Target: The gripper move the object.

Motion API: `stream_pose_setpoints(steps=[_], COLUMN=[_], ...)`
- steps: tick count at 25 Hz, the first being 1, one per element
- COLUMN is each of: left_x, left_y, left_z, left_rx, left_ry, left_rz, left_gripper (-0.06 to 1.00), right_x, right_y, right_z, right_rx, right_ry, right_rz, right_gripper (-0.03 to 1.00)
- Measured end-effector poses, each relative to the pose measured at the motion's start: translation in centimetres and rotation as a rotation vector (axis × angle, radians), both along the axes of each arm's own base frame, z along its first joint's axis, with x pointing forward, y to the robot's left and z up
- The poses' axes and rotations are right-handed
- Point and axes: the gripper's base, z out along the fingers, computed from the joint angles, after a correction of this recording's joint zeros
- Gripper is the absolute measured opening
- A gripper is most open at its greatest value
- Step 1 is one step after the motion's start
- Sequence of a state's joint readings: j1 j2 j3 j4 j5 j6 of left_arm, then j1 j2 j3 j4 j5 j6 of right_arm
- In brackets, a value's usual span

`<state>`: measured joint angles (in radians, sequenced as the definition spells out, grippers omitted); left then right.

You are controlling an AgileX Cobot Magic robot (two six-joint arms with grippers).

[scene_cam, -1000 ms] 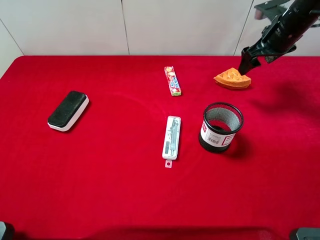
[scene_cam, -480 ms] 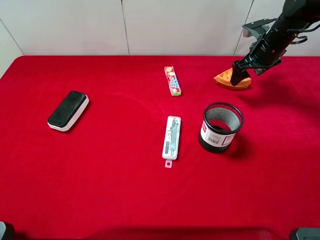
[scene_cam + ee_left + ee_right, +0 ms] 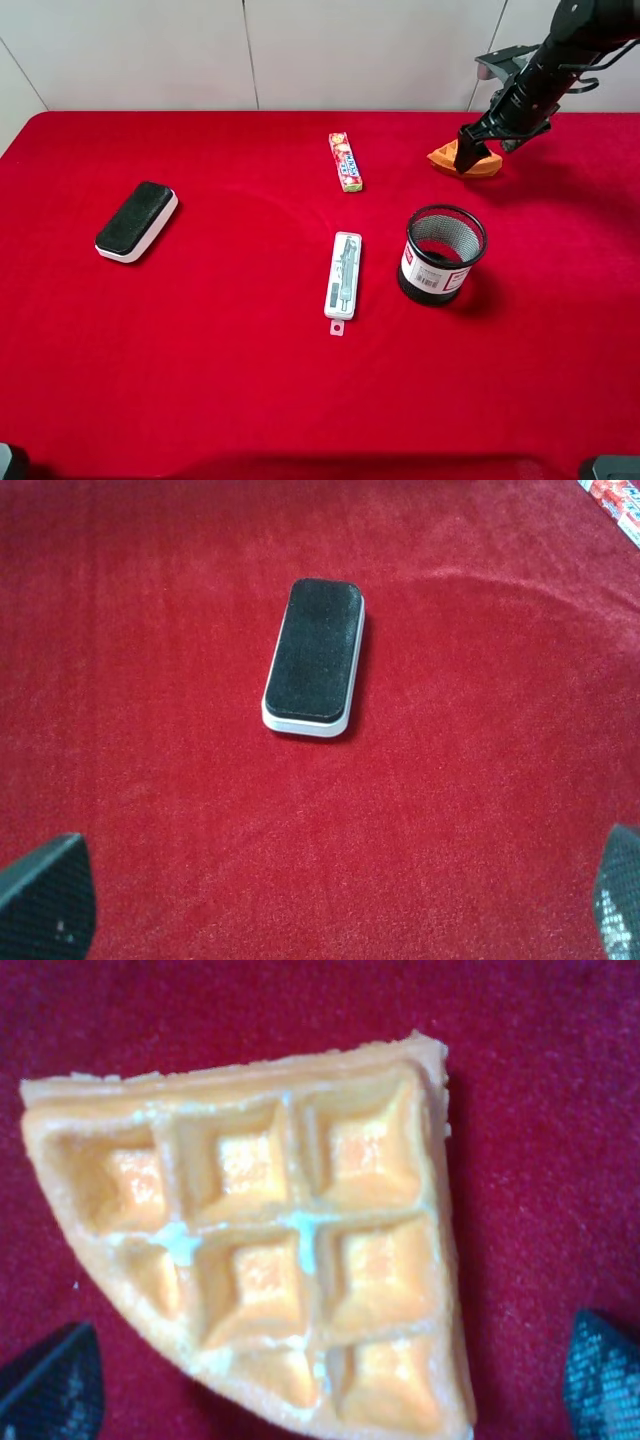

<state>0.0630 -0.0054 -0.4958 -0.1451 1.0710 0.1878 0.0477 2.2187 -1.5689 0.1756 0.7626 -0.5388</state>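
Note:
The orange-yellow toy waffle (image 3: 440,157) lies flat on the red cloth at the back right, with my right gripper (image 3: 468,160) low over it and covering its middle. In the right wrist view the waffle (image 3: 270,1230) fills the frame, grid side up. The right gripper (image 3: 325,1390) is open, and a black fingertip (image 3: 45,1385) shows on each side of the waffle, apart from it. My left gripper (image 3: 330,900) is open and empty, held high up, well away from the black-and-white eraser (image 3: 312,655).
The eraser (image 3: 136,221) lies at the left. A long red candy pack (image 3: 345,161) lies at the back middle and a white pen package (image 3: 343,274) in the middle. A black mesh cup (image 3: 443,254) stands just in front of the waffle. A white wall stands behind the table.
My right gripper has moved left and down, from the waffle's back right edge to over its middle. The waffle and the left arm have not moved.

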Motion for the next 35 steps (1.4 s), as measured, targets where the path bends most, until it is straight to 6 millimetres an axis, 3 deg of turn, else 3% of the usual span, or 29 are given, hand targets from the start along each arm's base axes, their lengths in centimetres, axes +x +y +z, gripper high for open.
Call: stream_pose_setpoints(steps=[6, 17, 24, 28, 35], left_x=[0.0, 0.0, 0.0, 0.0, 0.0], left_y=[0.0, 0.0, 0.0, 0.0, 0.0], left_z=[0.0, 0.0, 0.0, 0.0, 0.0], left_rx=[0.0, 0.0, 0.0, 0.0, 0.0], left_ry=[0.0, 0.0, 0.0, 0.0, 0.0], left_rz=[0.0, 0.0, 0.0, 0.0, 0.0], left_gripper=[0.99, 0.99, 0.99, 0.99, 0.99], right_x=[0.1, 1.1, 1.2, 1.2, 1.2], right_y=[0.1, 2.8, 3.4, 3.3, 3.2], right_z=[0.0, -1.6, -1.7, -1.7, -1.6], right_rx=[0.01, 0.006, -0.002, -0.009, -0.033], right_ry=[-0.004, -0.003, -0.003, 0.001, -0.001], right_rz=[0.018, 0.081, 0.079, 0.074, 0.088], right_gripper=[0.69, 0.69, 0.69, 0.52, 0.52])
